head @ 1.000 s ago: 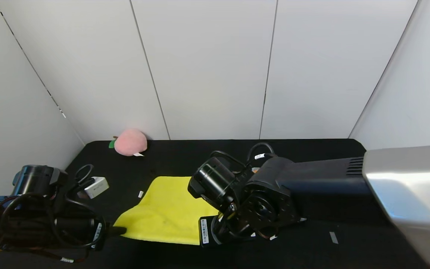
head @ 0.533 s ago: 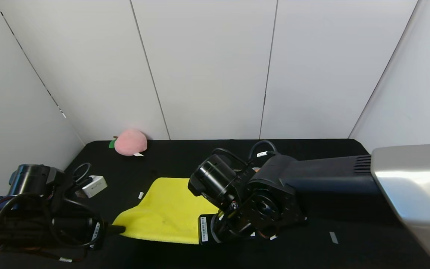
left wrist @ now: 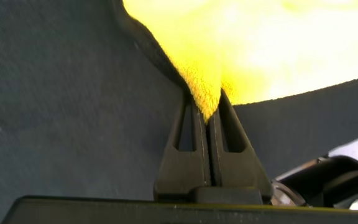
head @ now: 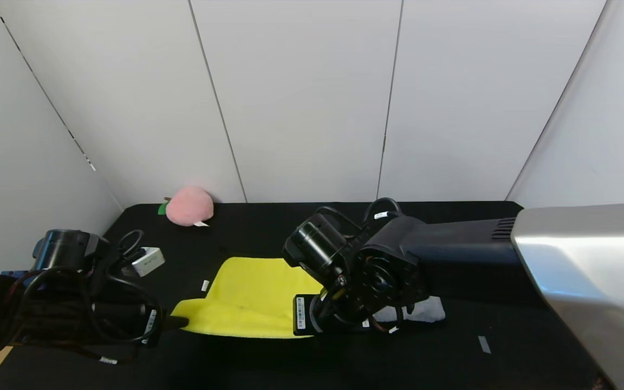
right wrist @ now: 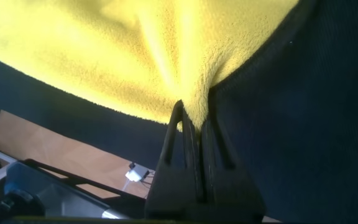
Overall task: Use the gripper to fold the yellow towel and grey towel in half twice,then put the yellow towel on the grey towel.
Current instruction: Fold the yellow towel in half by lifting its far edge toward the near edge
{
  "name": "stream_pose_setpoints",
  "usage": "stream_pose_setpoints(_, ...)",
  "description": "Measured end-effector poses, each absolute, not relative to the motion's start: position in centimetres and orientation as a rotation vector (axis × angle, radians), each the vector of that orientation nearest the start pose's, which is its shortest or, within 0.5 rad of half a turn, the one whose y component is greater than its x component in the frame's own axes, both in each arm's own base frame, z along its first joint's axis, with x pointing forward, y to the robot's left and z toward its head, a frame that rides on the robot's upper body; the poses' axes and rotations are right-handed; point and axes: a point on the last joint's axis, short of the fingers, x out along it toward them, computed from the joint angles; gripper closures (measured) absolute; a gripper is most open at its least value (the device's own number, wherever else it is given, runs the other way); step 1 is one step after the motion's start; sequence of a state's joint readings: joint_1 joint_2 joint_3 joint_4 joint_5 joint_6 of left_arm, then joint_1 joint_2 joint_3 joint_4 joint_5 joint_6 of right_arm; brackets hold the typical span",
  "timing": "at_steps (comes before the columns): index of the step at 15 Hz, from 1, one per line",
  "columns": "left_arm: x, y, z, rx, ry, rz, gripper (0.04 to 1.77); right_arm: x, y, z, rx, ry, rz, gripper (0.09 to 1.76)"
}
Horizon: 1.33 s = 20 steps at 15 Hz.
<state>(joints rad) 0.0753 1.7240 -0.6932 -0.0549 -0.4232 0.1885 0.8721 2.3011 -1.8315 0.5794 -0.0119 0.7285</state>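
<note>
The yellow towel (head: 252,298) lies spread on the black table, its near edge raised off the surface. My left gripper (head: 181,323) is shut on the towel's near left corner, and the left wrist view shows yellow fleece (left wrist: 229,50) pinched between the fingertips of that gripper (left wrist: 209,111). My right gripper (right wrist: 194,121) is shut on the near right corner of the yellow cloth (right wrist: 135,56); in the head view its wrist hides the fingertips. A pale strip of the grey towel (head: 428,310) shows under the right arm, and the arm hides the rest of it.
A pink plush peach (head: 189,206) sits at the far left by the wall. A small white tag (head: 204,285) lies left of the yellow towel, and a tape strip (head: 484,344) is on the black table (head: 507,363) at the near right. White wall panels enclose the back and sides.
Both grippers have moved away from me, carrying the yellow towel's near edge toward its far edge. The right arm has shifted and uncovered part of the grey towel.
</note>
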Motion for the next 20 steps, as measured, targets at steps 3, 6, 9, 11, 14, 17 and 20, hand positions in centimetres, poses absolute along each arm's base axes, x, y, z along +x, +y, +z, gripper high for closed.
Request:
stream_pose_setpoints(3, 27.2, 1.1, 10.2, -0.063, 0.904, -0.401, 1.69, 29.5, 33.6, 12.6, 0.194, 1.154, 0.372, 1.71)
stream_pose_setpoints(6, 28.9, 0.9, 10.1, -0.054, 0.897, -0.407, 1.69, 30.6, 33.5, 12.6, 0.211, 1.139, 0.363, 1.71)
stream_pose_setpoints(9, 30.5, 0.2, 9.8, -0.040, 0.893, -0.431, 1.69, 31.6, 33.6, 12.3, 0.223, 1.127, 0.357, 1.71)
stream_pose_setpoints(11, 31.5, -0.3, 9.8, -0.030, 0.882, -0.447, 1.69, 32.2, 33.5, 11.9, 0.212, 1.119, 0.361, 1.71)
stream_pose_setpoints(14, 32.9, -1.0, 9.9, -0.013, 0.856, -0.468, 1.69, 32.6, 33.4, 11.6, 0.191, 1.111, 0.367, 1.71)
stream_pose_setpoints(17, 34.4, -1.3, 9.9, 0.007, 0.781, -0.474, 1.69, 33.1, 33.4, 11.5, 0.171, 1.079, 0.389, 1.71)
stream_pose_setpoints(20, 35.0, -1.5, 9.5, 0.014, 0.757, -0.478, 1.69, 33.7, 33.3, 11.3, 0.165, 1.046, 0.402, 1.71)
